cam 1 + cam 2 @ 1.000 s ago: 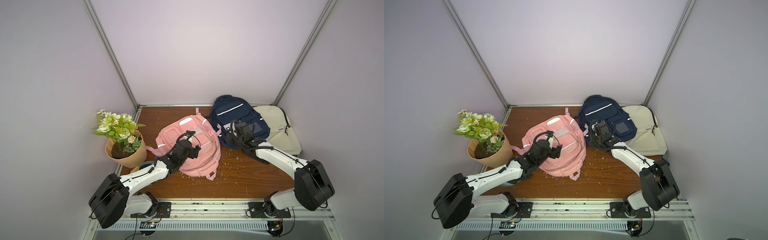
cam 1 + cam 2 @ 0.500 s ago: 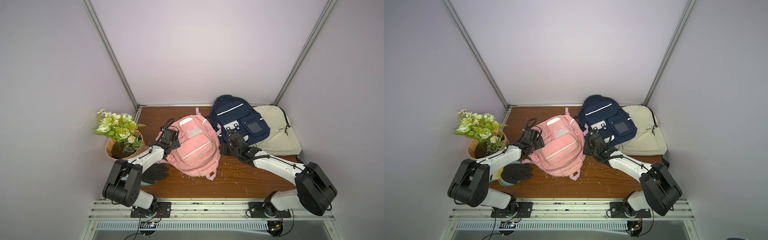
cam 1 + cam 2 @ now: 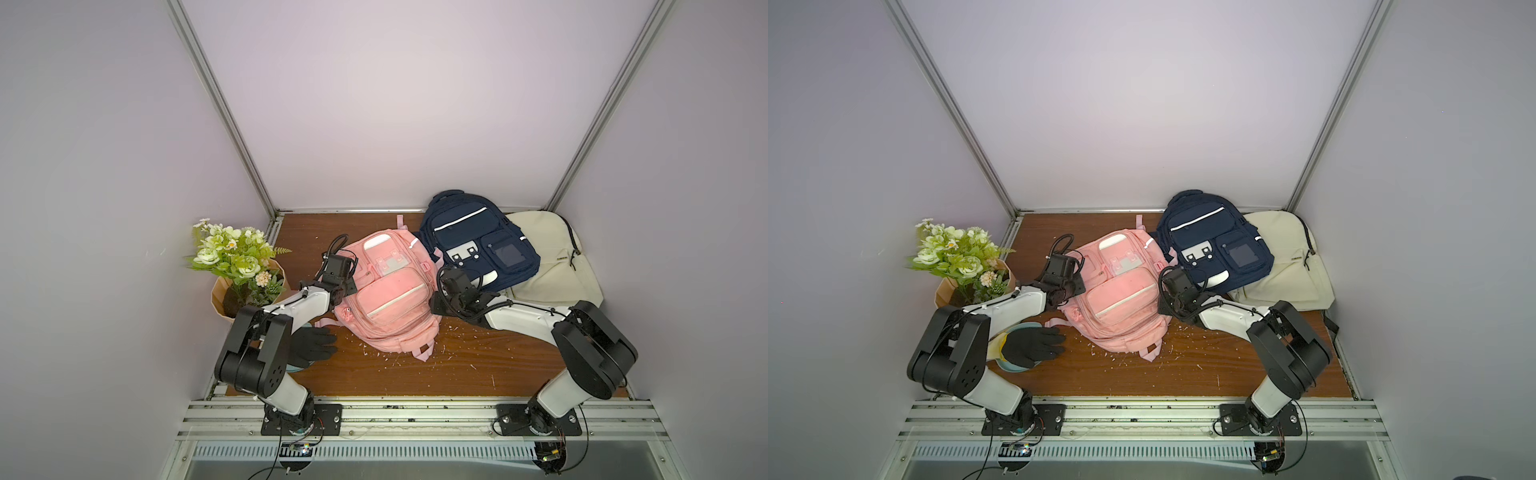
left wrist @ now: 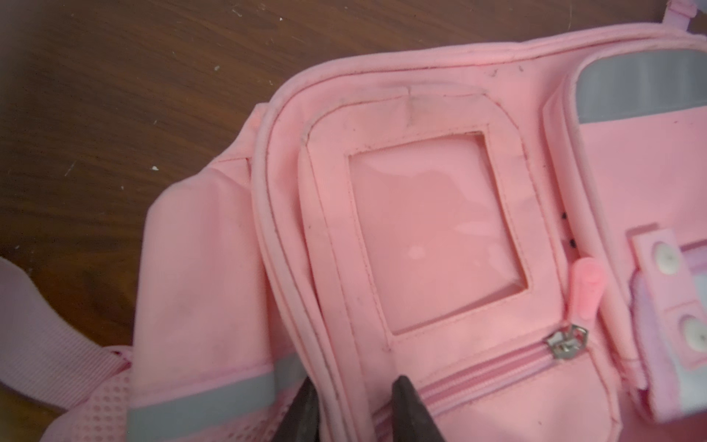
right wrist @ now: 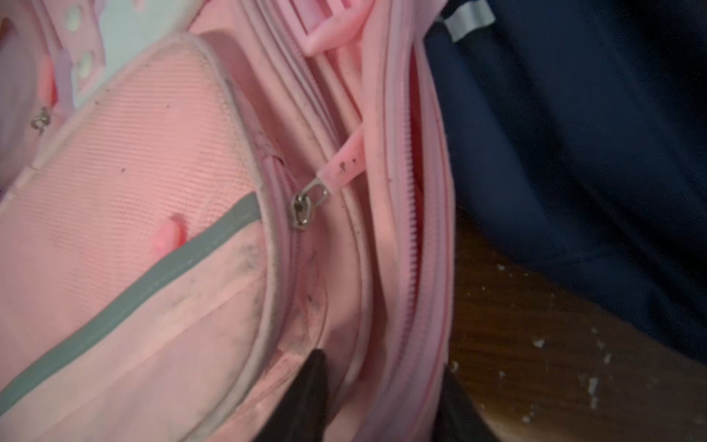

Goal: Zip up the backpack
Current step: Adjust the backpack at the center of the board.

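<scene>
The pink backpack [image 3: 388, 291] lies face up in the middle of the table [image 3: 436, 374], top toward the far wall [image 3: 395, 124], its right-side zip [image 5: 412, 214] gaping. The left gripper [image 4: 355, 411] pinches the piped seam [image 4: 283, 260] at the pack's left edge; the right gripper [image 5: 380, 402] clamps the fabric at the open zip on its right edge. A navy backpack [image 3: 478, 245] touches its far right corner

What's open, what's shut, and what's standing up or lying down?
pink backpack: lying flat, main zipper open on one side
left claw: shut on pink backpack's seam
right claw: shut on pink backpack's zipper edge
navy backpack: lying flat
cream backpack: lying flat, partly under navy backpack
flower pot: upright
black glove: lying flat
</scene>
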You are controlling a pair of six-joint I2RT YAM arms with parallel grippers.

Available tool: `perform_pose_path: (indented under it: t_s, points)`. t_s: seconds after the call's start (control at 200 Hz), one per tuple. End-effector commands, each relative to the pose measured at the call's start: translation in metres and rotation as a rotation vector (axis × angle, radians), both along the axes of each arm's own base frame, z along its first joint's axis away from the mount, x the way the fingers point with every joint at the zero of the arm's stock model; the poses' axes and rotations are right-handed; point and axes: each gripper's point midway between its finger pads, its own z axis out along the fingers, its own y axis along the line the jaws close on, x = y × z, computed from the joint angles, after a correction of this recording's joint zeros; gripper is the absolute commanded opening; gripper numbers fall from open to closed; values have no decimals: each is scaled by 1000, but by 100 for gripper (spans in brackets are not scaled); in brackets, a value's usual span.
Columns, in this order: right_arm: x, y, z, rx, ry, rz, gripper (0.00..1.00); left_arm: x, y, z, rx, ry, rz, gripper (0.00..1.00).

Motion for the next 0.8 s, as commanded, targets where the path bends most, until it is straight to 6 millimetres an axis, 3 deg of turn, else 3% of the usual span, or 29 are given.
perform_pose_path:
  t_s: [0.0,0.035,0.125,0.315,0.455,0.54,0.646,0.716,0.796]
  points:
    - [11,21,30,20,-44,63,6,-3,-13,17,-54,-37,-61,18]
    - [16,22,41,0,-67,65,0,-5,-14,22,-50,-50,-64,12]
    - [30,17,72,-52,-145,38,0,-8,-16,39,-46,-97,-69,0]
    - [70,-12,135,-119,-276,-40,0,-22,-36,82,-90,-223,-82,0]
    - [109,-47,165,-167,-322,-136,0,-33,-66,108,-170,-307,-143,0]
    - [131,-61,169,-187,-331,-175,0,-40,-85,113,-183,-313,-175,0]
    - [153,-64,152,-219,-293,-189,0,-47,-107,102,-212,-296,-203,0]
    - [157,-60,137,-220,-263,-183,10,-48,-115,85,-240,-255,-196,0]
    - [146,-56,120,-191,-236,-171,35,-48,-123,63,-275,-201,-191,0]
